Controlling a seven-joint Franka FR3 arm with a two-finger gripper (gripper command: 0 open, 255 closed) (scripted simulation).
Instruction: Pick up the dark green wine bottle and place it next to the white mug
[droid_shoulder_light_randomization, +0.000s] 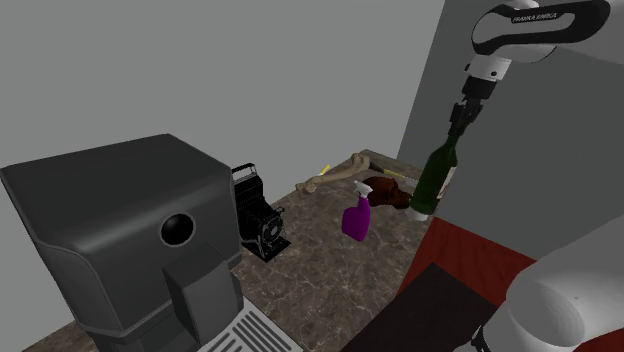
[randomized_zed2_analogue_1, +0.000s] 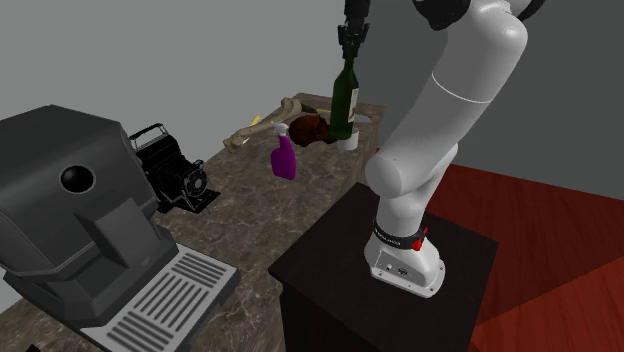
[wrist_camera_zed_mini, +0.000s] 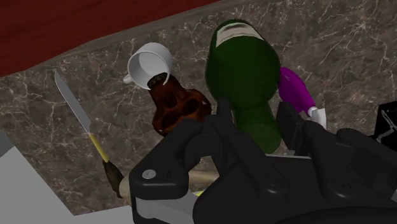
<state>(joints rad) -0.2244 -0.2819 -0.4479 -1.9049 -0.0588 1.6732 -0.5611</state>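
Two fingers of the gripper (droid_shoulder_light_randomization: 459, 125) are clamped on the neck of the dark green wine bottle (droid_shoulder_light_randomization: 433, 182) in the shoulder view. The bottle leans a bit over the far end of the marble counter (droid_shoulder_light_randomization: 320, 260), near a purple spray bottle (droid_shoulder_light_randomization: 357, 217). Second exterior view: its base is just beside the white mug (randomized_zed2_analogue_1: 348, 142), can't tell if it's touching down. Wrist view: the mug, a brown lump (wrist_camera_zed_mini: 175, 108) and a knife (wrist_camera_zed_mini: 76, 111) lie near the bottle.
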